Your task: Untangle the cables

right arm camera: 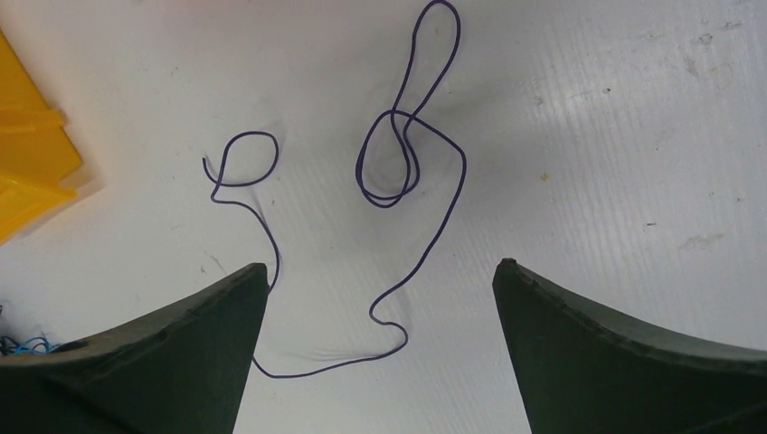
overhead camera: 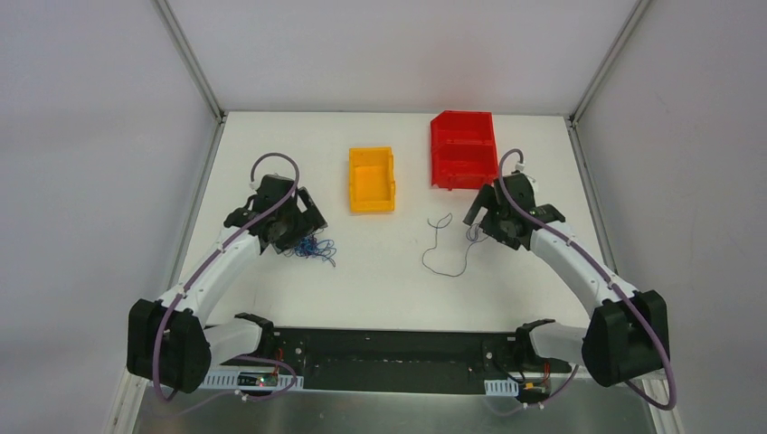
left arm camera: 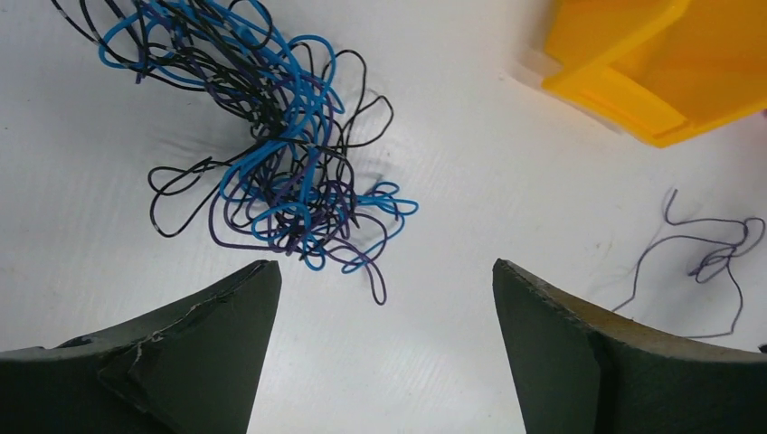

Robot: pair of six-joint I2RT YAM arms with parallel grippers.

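Black fingers (left arm camera: 181, 362) frame both wrist views. Left gripper (left arm camera: 382, 271): jaws spread wide with nothing between them, poised over the table (overhead camera: 380, 298) just short of the tangle (left arm camera: 280, 172). Right gripper (right arm camera: 380, 267): jaws likewise spread and empty, above a single wire (right arm camera: 398, 199).

The tangle is a loose knot of blue, black and purple cables. It lies on the table just ahead of the left fingertips, left of centre. Several black loops stick out on one side, and a purple tail points back toward the gripper.

The single wire is purple and lies well apart from the tangle, right of centre, curled into small loops. In the wrist view it runs close along the inner edge of one finger; whether it touches cannot be told.

Handling, as a judgement:
- The cables look very light, limp and springy, with thin smooth sheaths likely to slip from a shallow pinch.
- A pull on one strand will probably drag the whole knot, since nothing weighs it down.
- The best hold is an outlying loop or free tail at the tangle's edge, seated fully between the pads, while the other gripper pins the dense middle.

Yellow bin (overhead camera: 372, 152) and red bin (overhead camera: 463, 136) stand beyond, toward the far edge, both clear of the cables.
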